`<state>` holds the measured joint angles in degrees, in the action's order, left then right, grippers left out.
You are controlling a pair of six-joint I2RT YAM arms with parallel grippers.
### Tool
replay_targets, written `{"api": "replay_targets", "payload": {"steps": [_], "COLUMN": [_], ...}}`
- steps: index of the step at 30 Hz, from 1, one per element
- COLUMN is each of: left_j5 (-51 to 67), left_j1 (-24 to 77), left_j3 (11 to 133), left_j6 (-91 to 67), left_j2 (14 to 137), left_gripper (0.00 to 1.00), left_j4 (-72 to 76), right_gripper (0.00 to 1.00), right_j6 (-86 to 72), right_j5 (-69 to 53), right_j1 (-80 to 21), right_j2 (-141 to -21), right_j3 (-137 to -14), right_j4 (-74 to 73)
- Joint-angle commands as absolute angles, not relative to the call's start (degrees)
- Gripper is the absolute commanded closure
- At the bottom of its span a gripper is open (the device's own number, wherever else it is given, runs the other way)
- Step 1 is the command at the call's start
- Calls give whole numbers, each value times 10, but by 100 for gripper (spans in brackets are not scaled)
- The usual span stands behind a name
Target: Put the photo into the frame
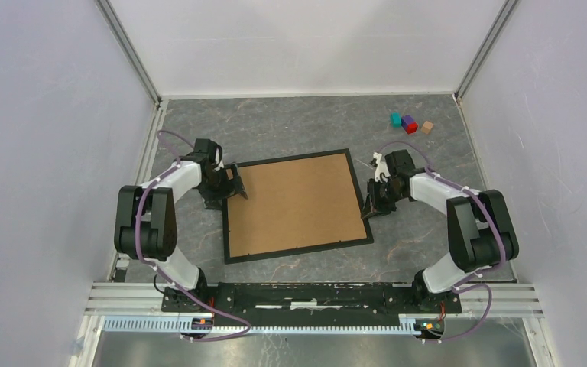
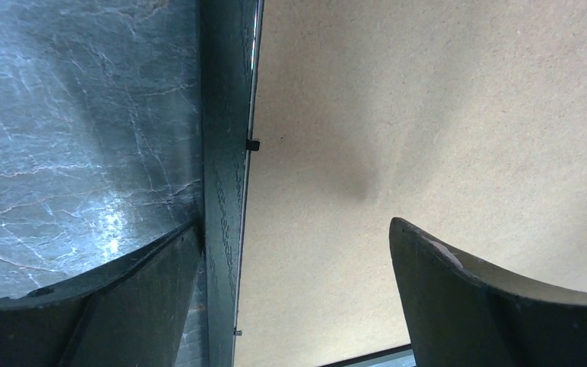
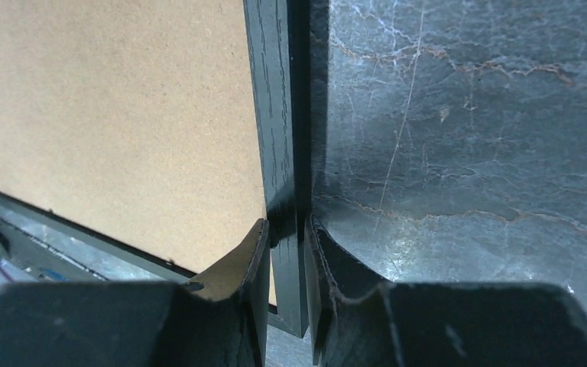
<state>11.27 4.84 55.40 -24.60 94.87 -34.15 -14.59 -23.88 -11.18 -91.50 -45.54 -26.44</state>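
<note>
Shows the frame (image 1: 299,251) lying flat on the grey marbled table (image 1: 313,130), back side up, filled edge to edge by the brown backing board (image 1: 298,200). All places below are given from the frame.

At the frame's left rail, toward its far corner: the left gripper (image 1: 233,187), jaws spread wide and holding nothing. Straddles that rail with its left fingers (image 2: 137,306), one outside the frame over the table, just beside the rail, the other inside the frame over the backing board, well clear of the rail. Cannot tell whether the outer one touches the rail. On the rail's inner edge, a little ahead of the fingertips: a small black tab (image 2: 253,144).

At the frame's right rail, toward its near corner: the right gripper (image 1: 368,210), jaws closed tight on the rail itself. Pinches it with the right fingers (image 3: 237,275), one against the rail's inner side at the backing board's edge, the other against its outer side, low over the table.

Beyond the frame's far right corner, well apart from it: a few small coloured blocks (image 1: 409,123) in teal, blue with red, and tan.
</note>
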Motion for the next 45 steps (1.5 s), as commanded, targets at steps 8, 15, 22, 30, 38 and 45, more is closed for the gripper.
{"api": "replay_targets", "payload": {"steps": [8, 15, 22, 30, 38, 45], "left_j5": [206, 172, 159, 134, 127, 130], "left_j1": [58, 55, 54, 54, 54, 54], "left_j3": [498, 526, 558, 570, 564, 565], "left_j6": [-316, -280, -256, -240, -230, -229], "left_j2": [952, 940, 951, 964, 963, 966], "left_gripper": [2, 0, 1, 2, 2, 2], "left_j4": [-283, -327, -350, -358, -354, -350], "right_gripper": [61, 29, 46, 62, 74, 73], "right_j6": [-176, -85, -93, -95, -78, -74], "right_j5": [122, -21, -223, -253, -258, -271], "right_j1": [-280, -221, -113, -92, -74, -73], "right_j2": [-1044, -896, -953, -1102, -1133, -1133], "right_j3": [-461, -615, -649, -773, -770, -745], "right_j4": [-279, -372, -237, -218, -238, -240]}}
